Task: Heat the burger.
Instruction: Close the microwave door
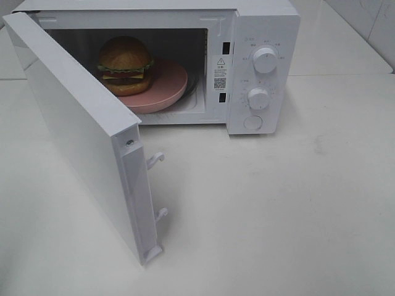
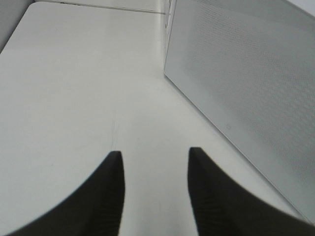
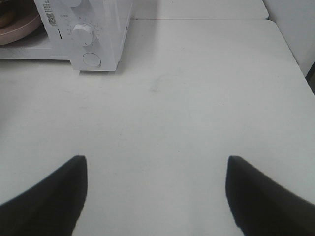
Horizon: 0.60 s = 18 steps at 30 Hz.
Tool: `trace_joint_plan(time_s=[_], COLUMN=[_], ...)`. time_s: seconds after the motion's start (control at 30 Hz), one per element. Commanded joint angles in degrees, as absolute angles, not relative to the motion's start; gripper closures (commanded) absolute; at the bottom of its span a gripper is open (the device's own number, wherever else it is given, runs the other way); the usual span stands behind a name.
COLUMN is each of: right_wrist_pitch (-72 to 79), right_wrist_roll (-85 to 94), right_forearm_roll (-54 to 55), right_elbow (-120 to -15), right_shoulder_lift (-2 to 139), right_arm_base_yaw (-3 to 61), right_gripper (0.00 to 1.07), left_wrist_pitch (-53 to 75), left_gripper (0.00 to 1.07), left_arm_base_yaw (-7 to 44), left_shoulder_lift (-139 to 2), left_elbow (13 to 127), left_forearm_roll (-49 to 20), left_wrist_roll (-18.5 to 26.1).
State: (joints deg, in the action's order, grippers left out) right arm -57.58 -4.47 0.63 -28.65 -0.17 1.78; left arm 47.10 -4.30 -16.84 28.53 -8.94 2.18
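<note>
Inside microwave (image 1: 278, 31), burger (image 1: 125, 65) seen upright, dome up; plate (image 1: 170, 86) partly hidden by door (image 1: 74, 123); left tool (image 2: 155, 152), right tool (image 3: 156, 158) spread, empty.

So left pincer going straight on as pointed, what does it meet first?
Probably only bare table ahead of the left pincer; the open microwave door runs close alongside, and depth is unclear, so a graze is possible.
</note>
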Motion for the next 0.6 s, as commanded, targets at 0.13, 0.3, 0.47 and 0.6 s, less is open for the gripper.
trace_joint_plan(time_s=[0.13,0.3,0.47,0.6], right_wrist_pitch=[-57.1,-57.1,-57.1,-57.1], right_wrist_roll=[-4.1,-4.1,-4.1,-4.1], right_forearm_roll=[0.8,0.8,0.8,0.8], right_elbow=[-28.5,-28.5,-28.5,-28.5], right_shoulder_lift=[-1.9,-1.9,-1.9,-1.9], right_arm_base_yaw=[1.5,1.5,1.5,1.5], right_gripper=[0.32,0.32,0.32,0.32], left_wrist_pitch=[34.4,23.0,10.3,3.3], left_gripper=[1.07,1.07,1.07,1.07], left_arm_base_yaw=[-4.4,-4.4,-4.4,-4.3], left_shoulder_lift=[-20.6,-24.8,-30.8,-34.0], left_elbow=[25.1,21.5,16.9,14.6], left_forearm_roll=[-8.9,-9.1,-10.5,-11.2], left_wrist_roll=[2.7,5.2,7.4,7.2])
